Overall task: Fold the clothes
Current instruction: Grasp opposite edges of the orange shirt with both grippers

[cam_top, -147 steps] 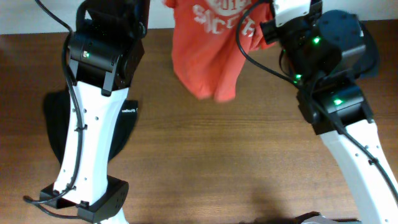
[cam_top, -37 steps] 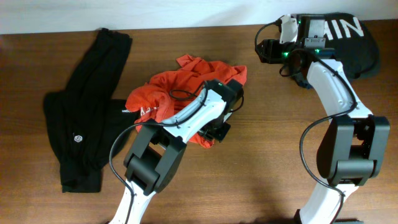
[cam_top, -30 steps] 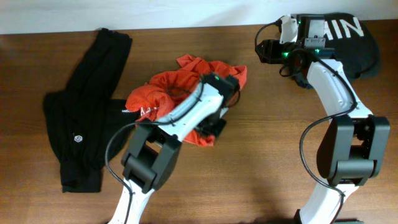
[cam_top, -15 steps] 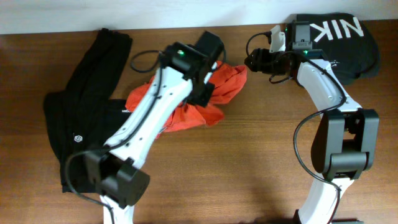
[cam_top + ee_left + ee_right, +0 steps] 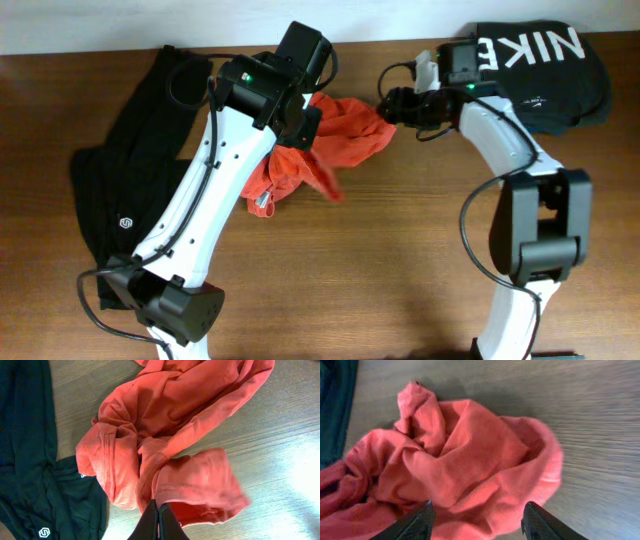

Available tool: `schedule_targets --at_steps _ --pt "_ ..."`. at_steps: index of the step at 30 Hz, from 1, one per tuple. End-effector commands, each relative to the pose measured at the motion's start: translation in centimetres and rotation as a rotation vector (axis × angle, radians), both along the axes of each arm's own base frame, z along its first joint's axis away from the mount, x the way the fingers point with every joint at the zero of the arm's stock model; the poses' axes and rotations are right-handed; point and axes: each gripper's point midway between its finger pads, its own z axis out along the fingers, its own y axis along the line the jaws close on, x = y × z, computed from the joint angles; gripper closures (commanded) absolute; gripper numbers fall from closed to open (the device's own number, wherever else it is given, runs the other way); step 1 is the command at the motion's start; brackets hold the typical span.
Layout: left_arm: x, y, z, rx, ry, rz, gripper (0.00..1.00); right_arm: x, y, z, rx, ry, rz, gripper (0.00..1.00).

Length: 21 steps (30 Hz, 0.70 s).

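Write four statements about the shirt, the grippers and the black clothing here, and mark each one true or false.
1. The left gripper is shut on the orange-red T-shirt. True.
2. The T-shirt is spread flat and neatly folded. False: it is crumpled and bunched.
3. The right gripper is open, with a finger on each side of the T-shirt's edge. True.
4. The black NIKE garment lies on the left arm's side. False: it lies on the right arm's side, at the far edge.
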Motion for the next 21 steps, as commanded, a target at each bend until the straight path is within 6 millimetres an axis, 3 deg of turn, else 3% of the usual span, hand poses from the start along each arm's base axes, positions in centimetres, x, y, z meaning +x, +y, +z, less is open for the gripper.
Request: schedule_targets --at_steps 1,4,14,17,20,21 --pt "0.1 0.3 1.3 -0.008 -0.037 0.013 0.99 -0.1 0.8 -2.7 0.005 0.05 -0.009 0.42" --pt "0.1 0.7 1.3 0.014 -0.044 0.023 0.99 0.4 -0.2 -3.1 -0.043 0.048 -0.06 0.42" --pt "0.4 1.3 1.4 0.04 -0.057 0.036 0.99 0.3 -0.2 -5.7 -0.056 0.088 -0.058 0.44" --pt "0.5 1.5 1.5 0.049 -0.063 0.042 0.99 0.7 -0.1 -5.5 -0.052 0.067 -0.059 0.59" --pt "1.0 2.1 1.7 0.068 -0.088 0.059 0.99 1.4 -0.2 -5.1 -0.048 0.038 -0.062 0.92" --pt "1.2 2.4 2.0 0.08 -0.103 0.069 0.99 1.6 -0.2 -4.9 -0.047 0.032 -0.063 0.96"
